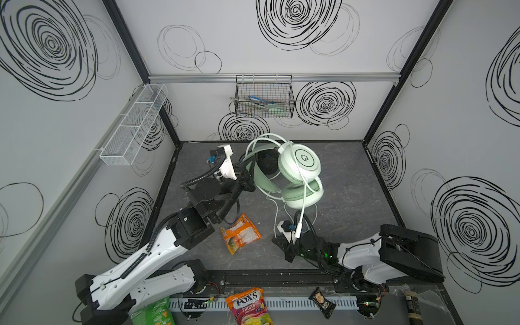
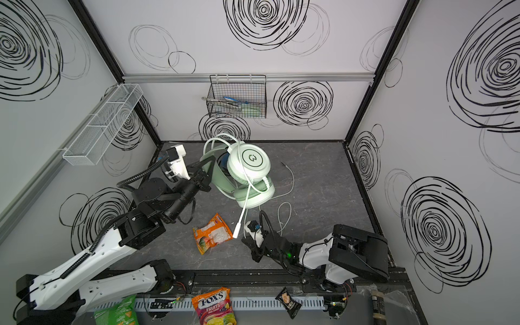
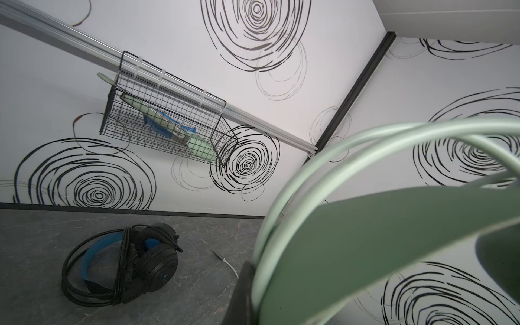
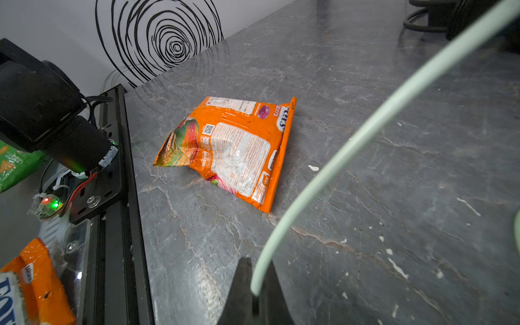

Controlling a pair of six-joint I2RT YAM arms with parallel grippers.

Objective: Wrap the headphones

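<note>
Left claw (image 1: 250, 180) grips the pale green plastic headset (image 1: 299, 163); right claw (image 4: 257, 268) pinches its thin whitish cord (image 4: 365, 135), which could slip if tugged.

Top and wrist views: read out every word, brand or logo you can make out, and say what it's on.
"FOX'S" and "FRUITS": on the candy bag at the front edge; the smaller line beneath is blurred.
Upside-down brand, apparently "FOX'S": on the orange bag on the table; it also has a QR code, and its fine print is too small.
Round emblem, no letters: on the mint-green headphones, on the earcup.
Unreadable: dark packet, green bag.
</note>
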